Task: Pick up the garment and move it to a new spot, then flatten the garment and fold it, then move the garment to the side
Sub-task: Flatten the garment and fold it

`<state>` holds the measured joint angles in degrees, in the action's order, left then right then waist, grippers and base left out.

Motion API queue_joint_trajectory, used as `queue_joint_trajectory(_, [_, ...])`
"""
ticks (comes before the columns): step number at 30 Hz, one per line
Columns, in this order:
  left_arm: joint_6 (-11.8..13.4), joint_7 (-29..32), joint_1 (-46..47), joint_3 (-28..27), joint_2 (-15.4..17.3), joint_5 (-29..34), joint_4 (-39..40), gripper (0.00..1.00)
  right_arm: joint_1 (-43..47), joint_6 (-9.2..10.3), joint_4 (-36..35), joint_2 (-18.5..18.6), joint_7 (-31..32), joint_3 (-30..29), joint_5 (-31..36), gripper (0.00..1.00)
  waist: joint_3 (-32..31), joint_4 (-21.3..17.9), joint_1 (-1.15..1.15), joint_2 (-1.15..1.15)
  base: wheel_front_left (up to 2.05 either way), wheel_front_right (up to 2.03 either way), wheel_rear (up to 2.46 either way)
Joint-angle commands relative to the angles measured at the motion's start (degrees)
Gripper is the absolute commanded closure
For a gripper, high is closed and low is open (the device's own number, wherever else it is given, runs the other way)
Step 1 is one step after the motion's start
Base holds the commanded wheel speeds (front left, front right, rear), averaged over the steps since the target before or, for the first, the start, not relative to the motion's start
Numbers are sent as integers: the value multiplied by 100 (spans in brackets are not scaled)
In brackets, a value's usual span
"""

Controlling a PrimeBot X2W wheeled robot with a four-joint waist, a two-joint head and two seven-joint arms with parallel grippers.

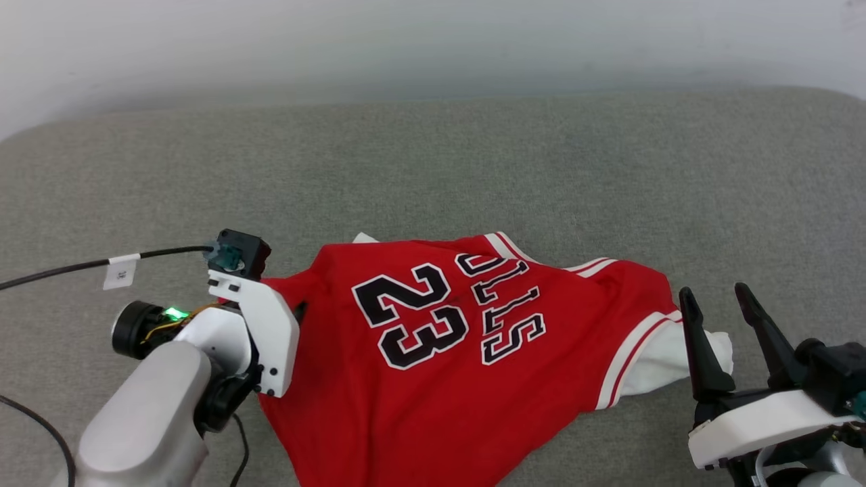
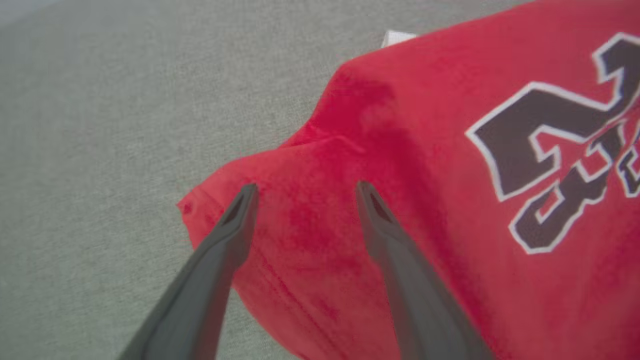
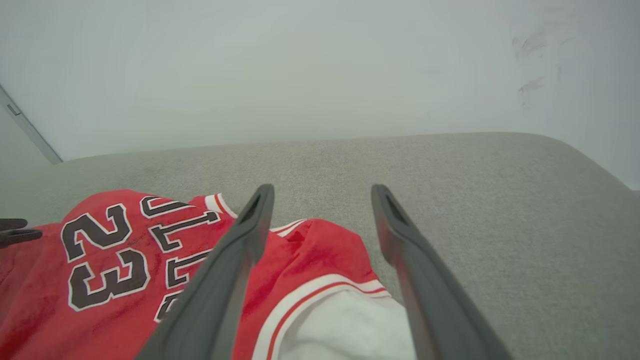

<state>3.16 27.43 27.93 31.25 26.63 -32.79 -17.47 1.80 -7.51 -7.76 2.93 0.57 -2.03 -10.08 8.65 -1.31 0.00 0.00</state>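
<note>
The garment (image 1: 541, 379) is a red jersey with white sleeves and a black "BULLS 23" print, lying print-up on the grey cushion (image 1: 433, 169). Its lower part runs off the bottom of the head view. My left gripper (image 2: 307, 189) is open, its fingers above the red cloth at the garment's left end without pinching it. In the head view the white wrist housing hides most of the left gripper (image 1: 298, 312). My right gripper (image 1: 714, 291) stands open beside the white sleeve (image 1: 656, 365), holding nothing. In the right wrist view the right gripper (image 3: 322, 189) points over the sleeve (image 3: 350, 325) and the garment (image 3: 320, 250).
The grey fabric surface (image 3: 500, 200) stretches far beyond the garment, to a pale wall (image 3: 320, 75) at the back. A black cable with a white tag (image 1: 122, 270) runs off to the left of my left wrist. The surface's right edge curves away (image 3: 590, 160).
</note>
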Motion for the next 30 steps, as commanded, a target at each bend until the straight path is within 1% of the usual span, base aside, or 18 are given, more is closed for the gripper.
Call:
queue_joint_trajectory(1, [-54, 76, 102, -7, 61, -22, -199, 0, -109, 4, 49, -8, -25, 20, -16, 0, 256, -222, 0, 0, 0, 0, 0])
queue_joint_trajectory(5, [-201, 416, 220, 33, 105, -171, -751, 0, -226, 4, 194, -8, -99, 46, -46, 0, 382, -317, 0, 0, 0, 0, 0])
queue_joint_trajectory(6, [-288, 759, 163, 94, 80, -326, -1136, 0, -279, 4, 283, -8, -131, 58, -84, 0, 416, -347, 0, 0, 0, 0, 0])
queue_joint_trajectory(7, [-315, 852, 140, 100, 49, -400, -1242, 54, -296, 4, 306, -8, -144, 62, -95, 0, 425, -348, 0, 0, 0, 0, 0])
queue_joint_trajectory(8, [-359, 989, 115, 142, 25, -440, -1350, 74, -307, 4, 327, -8, -152, 66, -97, 0, 431, -348, 0, 0, 0, 0, 0])
queue_joint_trajectory(9, [-410, 1115, 73, 185, 8, -494, -1442, 100, -312, 4, 348, -8, -157, 70, -111, 0, 433, -348, 0, 0, 0, 0, 0])
queue_joint_trajectory(11, [-461, 1192, 57, 214, -59, -561, -1539, 100, -310, 4, 384, -8, -161, 78, -146, 0, 426, -333, 0, 0, 0, 0, 0])
queue_joint_trajectory(13, [-472, 1097, 116, 245, -84, -505, -1596, 100, -336, 3, 419, -8, -145, 104, -157, 0, 411, -312, 0, 0, 0, 0, 0])
queue_joint_trajectory(16, [-475, 743, 214, 211, -173, -445, -1553, 100, -331, 4, 477, -8, -114, 94, -151, 0, 321, -260, 0, 0, 0, 0, 0])
queue_joint_trajectory(20, [-461, 315, 260, 200, -249, -354, -1295, 100, -265, 4, 500, -8, -65, 44, -107, 0, 163, -170, 0, 0, 0, 0, 0])
queue_joint_trajectory(25, [-354, -24, 32, 221, -276, -289, -733, 100, -76, 3, 448, -7, -15, -54, -89, 0, -97, 8, 0, 0, 0, 0, 0])
queue_joint_trajectory(30, [-206, -148, -514, 344, -187, -213, 253, 100, 157, 4, 317, -7, 83, -172, -51, 0, -310, 152, 0, 0, 0, 0, 0])
